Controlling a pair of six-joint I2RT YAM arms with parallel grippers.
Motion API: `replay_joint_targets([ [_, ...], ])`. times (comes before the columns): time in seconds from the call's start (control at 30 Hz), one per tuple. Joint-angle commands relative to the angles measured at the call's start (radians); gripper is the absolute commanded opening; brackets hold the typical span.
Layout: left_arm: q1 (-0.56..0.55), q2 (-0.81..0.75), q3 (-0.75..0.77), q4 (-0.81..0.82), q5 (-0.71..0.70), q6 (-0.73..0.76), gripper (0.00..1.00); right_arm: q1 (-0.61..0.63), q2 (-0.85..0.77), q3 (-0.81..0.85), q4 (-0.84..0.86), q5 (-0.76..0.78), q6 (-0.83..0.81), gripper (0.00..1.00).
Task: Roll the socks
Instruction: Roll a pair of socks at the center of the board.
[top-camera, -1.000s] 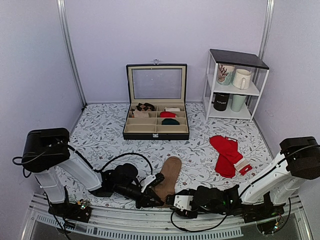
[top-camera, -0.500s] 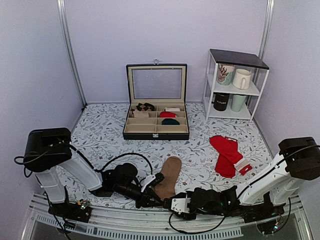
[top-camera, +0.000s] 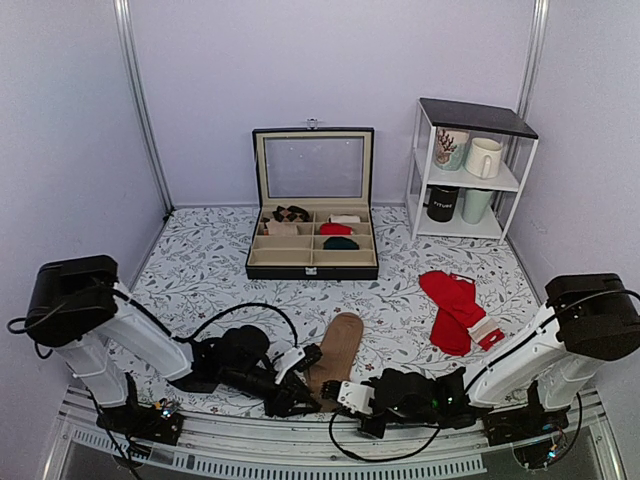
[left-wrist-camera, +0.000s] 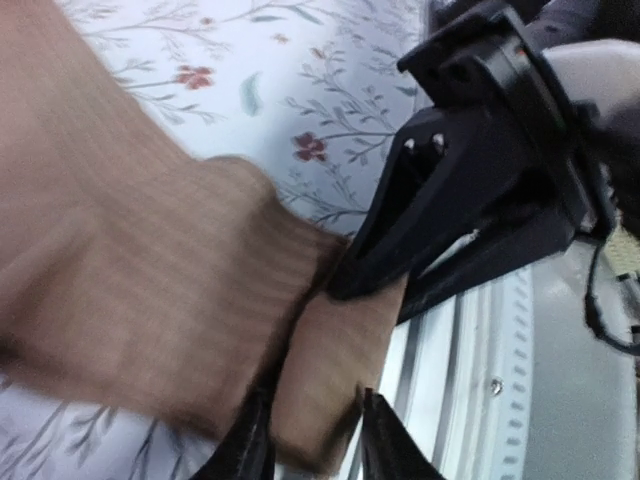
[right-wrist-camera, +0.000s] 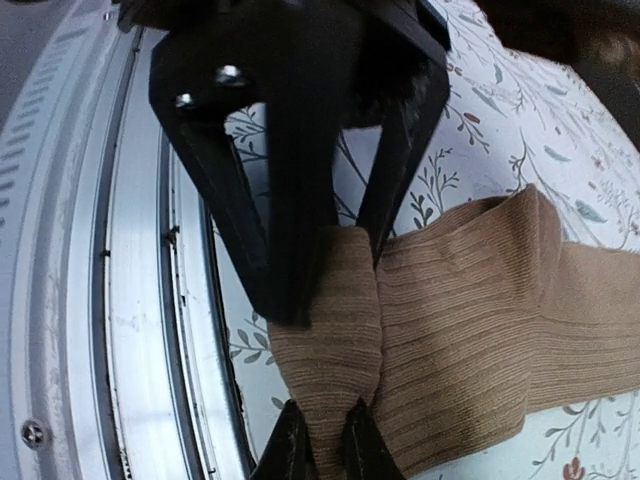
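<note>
Tan-brown ribbed knit socks (right-wrist-camera: 470, 310): my right gripper (right-wrist-camera: 322, 440) has their near fold pinched tight. My left gripper (left-wrist-camera: 312, 432) stands partly spread astride that fold, holding nothing. The pair lies long on the floral tablecloth (top-camera: 200, 270), near the front edge. I judge a sideways tug on one pinch could flatten the fold.

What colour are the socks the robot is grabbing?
The socks are tan-brown with fine ribbed lines, clearest in the right wrist view.

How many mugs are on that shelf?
4, all in the black-topped white rack: coral-printed mug and cream mug on the upper level; black mug and pale green mug below.
</note>
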Motion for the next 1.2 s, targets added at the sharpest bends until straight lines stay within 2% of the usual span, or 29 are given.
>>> replay_joint_targets([
  [0.0, -0.032, -0.183, -0.053, -0.222, -0.235, 0.119, 0.32, -0.088, 0.016, -0.044, -0.083, -0.300, 0.198, 0.04],
  [0.07, -0.079, -0.315, -0.066, -0.216, -0.318, 0.206, 0.37, -0.134, 0.028, -0.044, -0.078, -0.439, 0.238, 0.04],
  [0.17, -0.156, -0.422, -0.094, -0.172, -0.400, 0.326, 0.41, -0.215, 0.077, -0.031, -0.077, -0.673, 0.300, 0.04],
  [0.27, -0.158, -0.443, -0.118, -0.128, -0.393, 0.366, 0.43, -0.270, 0.138, -0.014, -0.090, -0.821, 0.346, 0.05],
  [0.4, -0.161, -0.373, -0.116, -0.086, -0.363, 0.362, 0.43, -0.333, 0.211, 0.008, -0.113, -0.924, 0.415, 0.06],
  [0.67, -0.176, -0.238, -0.098, -0.039, -0.366, 0.363, 0.43, -0.385, 0.294, 0.035, -0.154, -0.975, 0.460, 0.06],
  [1.1, -0.184, -0.090, -0.056, 0.019, -0.338, 0.360, 0.44, -0.389, 0.302, 0.052, -0.186, -0.982, 0.466, 0.07],
  [1.17, -0.185, -0.077, -0.051, 0.018, -0.324, 0.358, 0.39, -0.390, 0.302, 0.053, -0.185, -0.985, 0.470, 0.07],
])
